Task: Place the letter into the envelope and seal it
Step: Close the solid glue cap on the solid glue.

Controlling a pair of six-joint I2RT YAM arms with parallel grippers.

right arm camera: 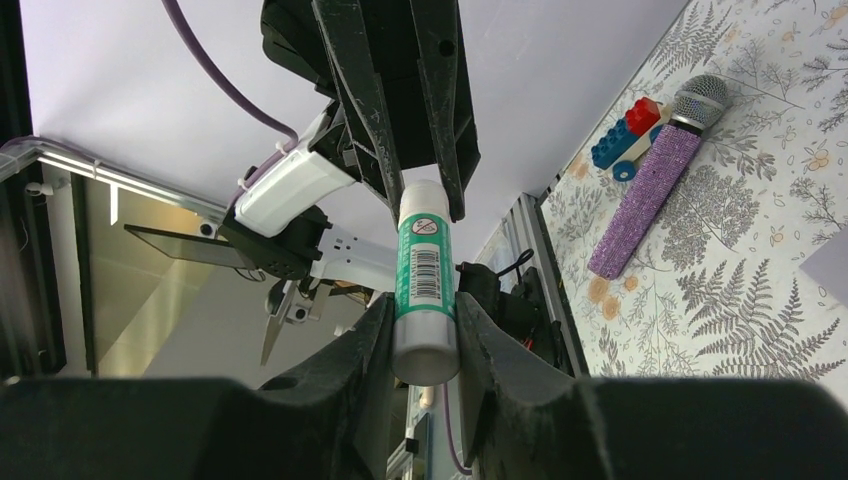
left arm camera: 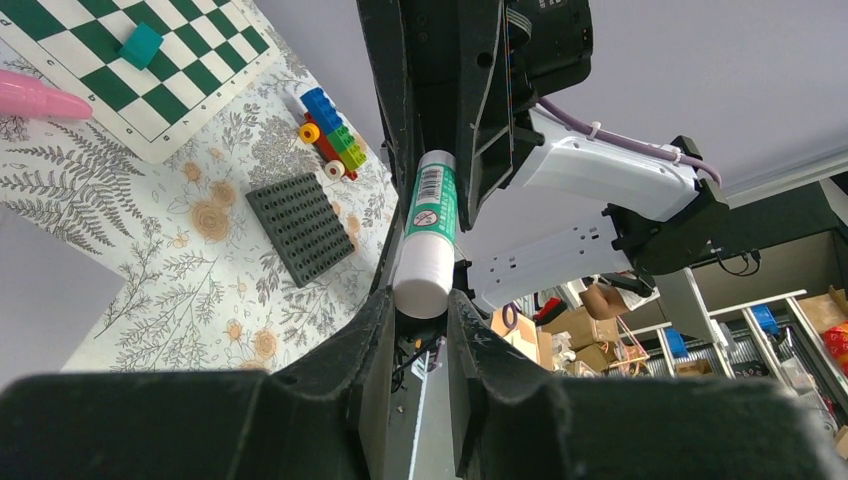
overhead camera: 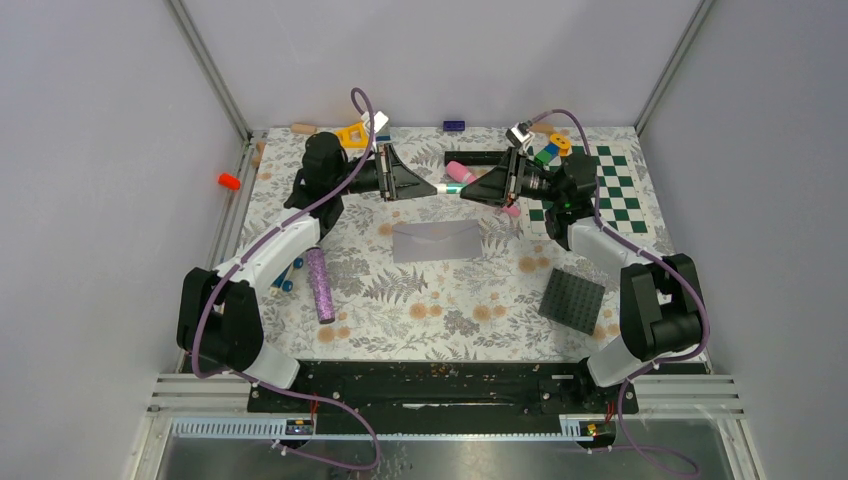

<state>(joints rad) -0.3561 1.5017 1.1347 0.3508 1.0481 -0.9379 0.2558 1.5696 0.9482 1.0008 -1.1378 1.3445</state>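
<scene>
The light grey envelope [overhead camera: 437, 241] lies flat on the floral mat in the middle, below both grippers. The tan letter is not in view. A green-and-white glue stick [overhead camera: 452, 188] hangs level in the air between the two grippers. My left gripper [overhead camera: 438, 188] is shut on its white end [left arm camera: 424, 285], and my right gripper [overhead camera: 467, 190] is shut on its grey end [right arm camera: 425, 350]. The left wrist view shows the left gripper [left arm camera: 420, 315] clamping the stick. The right wrist view shows the right gripper [right arm camera: 425, 360] clamping it and the green label [right arm camera: 424, 265].
A purple glitter microphone [overhead camera: 320, 284] and a small toy car [overhead camera: 290, 275] lie at the left. A dark grey studded plate [overhead camera: 573, 299] sits at the right front, a green-and-white checkerboard [overhead camera: 600, 190] at the right back. A pink cylinder [overhead camera: 462, 171] lies behind the grippers.
</scene>
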